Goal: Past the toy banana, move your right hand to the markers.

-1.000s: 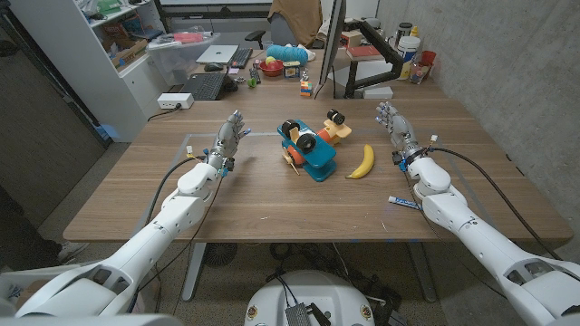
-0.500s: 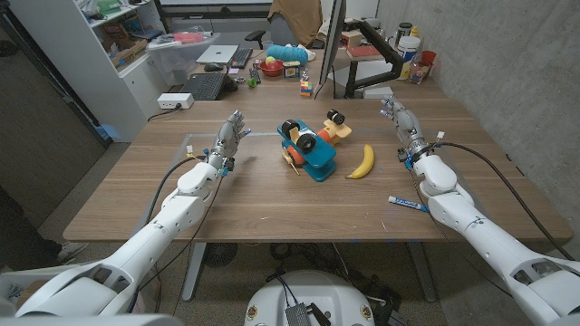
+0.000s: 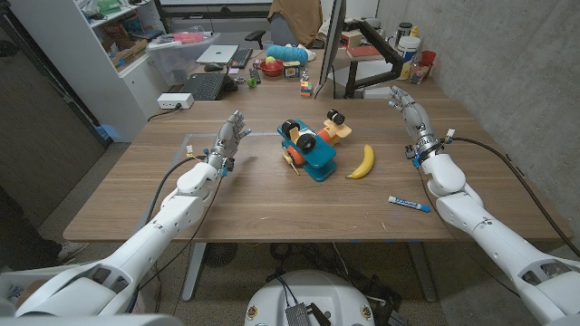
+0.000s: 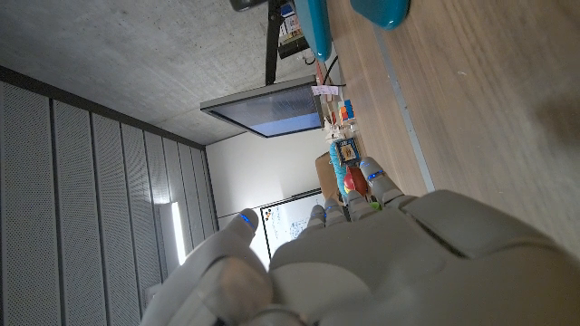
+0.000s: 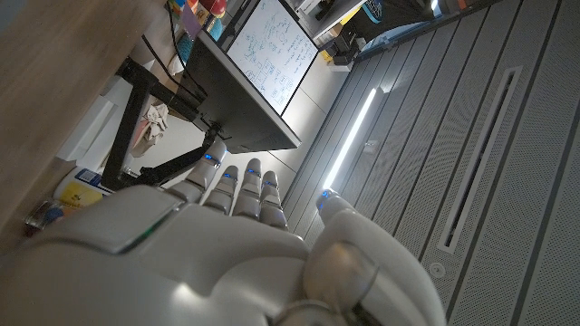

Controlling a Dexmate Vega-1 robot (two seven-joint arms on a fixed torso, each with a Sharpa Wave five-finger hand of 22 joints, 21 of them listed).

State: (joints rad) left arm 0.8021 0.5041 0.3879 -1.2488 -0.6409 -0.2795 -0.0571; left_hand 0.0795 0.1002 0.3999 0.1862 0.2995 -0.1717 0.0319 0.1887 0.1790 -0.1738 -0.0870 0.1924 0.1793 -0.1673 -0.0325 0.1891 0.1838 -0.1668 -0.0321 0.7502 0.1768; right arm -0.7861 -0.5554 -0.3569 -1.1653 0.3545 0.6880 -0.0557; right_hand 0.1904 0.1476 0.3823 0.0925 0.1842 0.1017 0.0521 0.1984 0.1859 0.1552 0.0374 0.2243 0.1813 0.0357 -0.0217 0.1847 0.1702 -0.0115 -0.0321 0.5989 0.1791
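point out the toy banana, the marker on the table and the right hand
toy banana [image 3: 362, 162], head view, middle of the yellow curve
marker [image 3: 409, 204], head view, middle of its white barrel
right hand [image 3: 407, 110], head view, back of the hand, fingers reaching away over the table

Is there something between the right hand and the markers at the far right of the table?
Nothing visible. The right hand is raised near the table's far right edge, already beyond the banana. The markers seem to stand in a cup beyond the fingertips, and the wood between is bare.
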